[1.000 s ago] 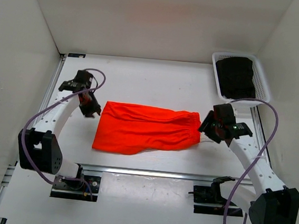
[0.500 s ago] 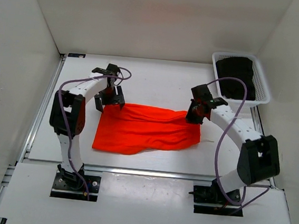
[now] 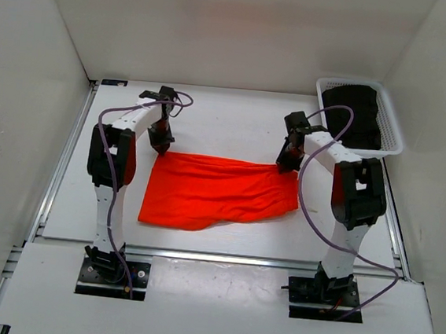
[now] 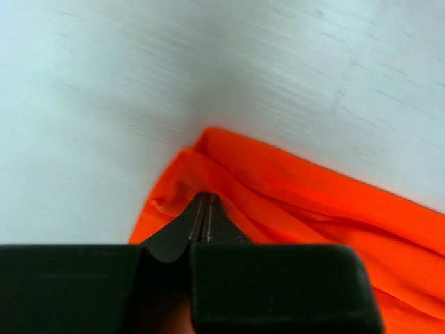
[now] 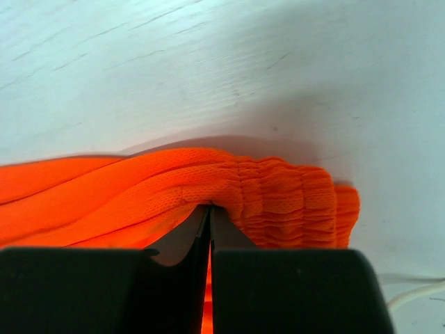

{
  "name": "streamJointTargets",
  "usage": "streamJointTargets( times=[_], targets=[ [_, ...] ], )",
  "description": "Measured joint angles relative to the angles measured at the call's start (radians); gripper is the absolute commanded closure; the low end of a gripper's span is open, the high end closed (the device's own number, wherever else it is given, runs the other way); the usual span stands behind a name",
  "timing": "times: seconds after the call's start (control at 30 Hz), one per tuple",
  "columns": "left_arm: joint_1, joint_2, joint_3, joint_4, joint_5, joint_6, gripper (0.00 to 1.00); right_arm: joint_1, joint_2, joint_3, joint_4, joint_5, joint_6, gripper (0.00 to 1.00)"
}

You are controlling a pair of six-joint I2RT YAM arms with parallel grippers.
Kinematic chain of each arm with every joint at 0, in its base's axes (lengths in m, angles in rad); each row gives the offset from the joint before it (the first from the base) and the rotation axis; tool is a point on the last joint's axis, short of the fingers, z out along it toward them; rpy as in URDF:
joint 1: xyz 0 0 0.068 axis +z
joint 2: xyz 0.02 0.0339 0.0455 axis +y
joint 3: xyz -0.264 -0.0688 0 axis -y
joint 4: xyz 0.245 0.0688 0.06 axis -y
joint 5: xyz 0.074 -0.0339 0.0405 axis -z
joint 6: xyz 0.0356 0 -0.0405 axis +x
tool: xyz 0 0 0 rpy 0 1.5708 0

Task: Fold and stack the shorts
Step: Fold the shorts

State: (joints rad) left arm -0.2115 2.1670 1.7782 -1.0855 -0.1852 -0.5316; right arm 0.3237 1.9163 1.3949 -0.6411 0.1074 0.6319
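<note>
The neon-orange shorts [image 3: 217, 192] lie flat on the white table, waistband to the right. My left gripper [image 3: 160, 144] is at their far left corner; in the left wrist view its jaws [image 4: 205, 198] are shut, pinching the orange fabric [image 4: 292, 195] at that corner. My right gripper [image 3: 287, 162] is at the far right corner; in the right wrist view it [image 5: 210, 207] is shut on the gathered elastic waistband [image 5: 285, 195]. A bit of white drawstring [image 5: 417, 296] shows at the lower right of that view.
A white basket [image 3: 395, 144] holding a black garment [image 3: 353, 115] stands at the back right corner. White walls enclose the table on three sides. Both arms stretch far out from their bases at the near edge.
Both arms swung from beside the shorts' ends to the far corners. Each gripper came down and now sits shut on the fabric there. The shorts have barely shifted.
</note>
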Motion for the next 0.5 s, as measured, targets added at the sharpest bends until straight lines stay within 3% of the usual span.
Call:
streamJointTargets(
  times=[0.2,0.3,0.37,0.4,0.43,0.5],
  targets=[
    [0.06,0.0,0.0,0.005,-0.021,0.0,0.9,-0.016,0.049,0.025,-0.016,0.002,-0.014,0.97],
    [0.089,0.0,0.001,0.009,-0.041,0.0,0.9,-0.016,0.057,0.036,-0.02,0.001,-0.017,0.9],
    [0.107,-0.001,0.011,0.004,-0.05,0.0,0.9,-0.016,0.057,0.047,-0.032,-0.002,-0.023,0.78],
    [0.114,-0.001,0.023,-0.003,-0.053,0.0,0.84,-0.016,0.055,0.052,-0.037,-0.003,-0.023,0.69],
    [0.121,-0.005,0.034,-0.009,-0.056,0.001,0.79,-0.016,0.05,0.056,-0.043,-0.005,-0.026,0.41],
    [0.13,-0.032,0.042,-0.012,-0.064,0.006,0.73,-0.016,0.014,0.058,-0.05,-0.008,-0.027,0.19]
  ],
)
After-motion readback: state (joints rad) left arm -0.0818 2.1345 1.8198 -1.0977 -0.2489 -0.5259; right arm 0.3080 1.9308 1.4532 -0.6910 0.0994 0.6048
